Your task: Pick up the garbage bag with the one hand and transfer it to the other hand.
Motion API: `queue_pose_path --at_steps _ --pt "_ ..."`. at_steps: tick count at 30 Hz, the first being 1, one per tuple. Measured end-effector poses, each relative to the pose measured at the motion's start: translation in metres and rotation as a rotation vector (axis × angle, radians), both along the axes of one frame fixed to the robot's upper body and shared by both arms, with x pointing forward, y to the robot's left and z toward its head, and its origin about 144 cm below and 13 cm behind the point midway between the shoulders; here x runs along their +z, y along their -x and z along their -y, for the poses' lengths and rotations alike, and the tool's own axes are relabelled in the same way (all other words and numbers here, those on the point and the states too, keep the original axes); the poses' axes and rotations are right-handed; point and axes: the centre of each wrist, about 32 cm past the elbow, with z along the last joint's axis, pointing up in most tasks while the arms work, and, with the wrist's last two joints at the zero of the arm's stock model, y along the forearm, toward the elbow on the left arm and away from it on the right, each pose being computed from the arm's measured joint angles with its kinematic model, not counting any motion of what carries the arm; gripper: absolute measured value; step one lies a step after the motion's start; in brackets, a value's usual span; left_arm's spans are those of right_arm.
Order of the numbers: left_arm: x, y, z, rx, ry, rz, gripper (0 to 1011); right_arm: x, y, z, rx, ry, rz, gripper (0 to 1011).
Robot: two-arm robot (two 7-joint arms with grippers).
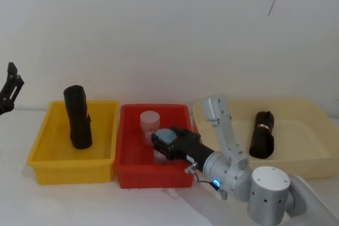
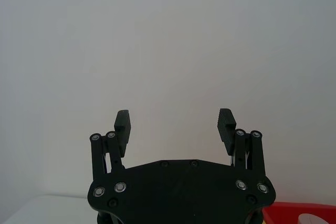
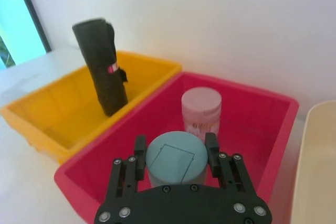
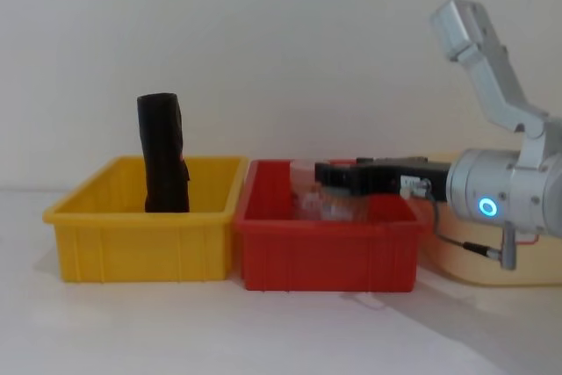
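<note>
Meanwhile, right tool (image 3: 175,150) reaches level over red bin (image 3: 262,145), clasping teal jar (image 3: 174,157).

The garbage bag (image 1: 78,117) is a tall black roll standing upright, tilted slightly, in the yellow bin (image 1: 45,152). Its foot rests on the bin floor and a narrow white-and-red band (image 3: 112,68) circles its middle. It stands at about 9 o'clock from the right gripper (image 1: 161,144). That gripper is black-fingered on a silver-grey arm, reaches level over the red bin (image 1: 153,175), and its fingers (image 3: 139,153) press either side of a teal canister (image 3: 174,158). The left gripper (image 2: 174,121), at 9 o'clock in the head view, is raised with its jaws spread.
</note>
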Motion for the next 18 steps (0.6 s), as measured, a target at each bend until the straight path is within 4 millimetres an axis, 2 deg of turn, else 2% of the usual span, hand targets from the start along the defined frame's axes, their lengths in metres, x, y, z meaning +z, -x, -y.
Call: queue_pose_path --at_steps 5,12,18 --pt "0.000 0.000 0.000 0.000 0.000 0.000 1001 0.007 -0.001 0.001 -0.011 -0.026 0.031 660" --pt "0.000 0.000 0.000 0.000 0.000 0.000 1002 0.027 -0.007 0.008 -0.043 -0.064 0.108 660" --pt "0.000 0.000 0.000 0.000 0.000 0.000 1002 0.043 -0.013 0.023 -0.095 -0.068 0.178 660"
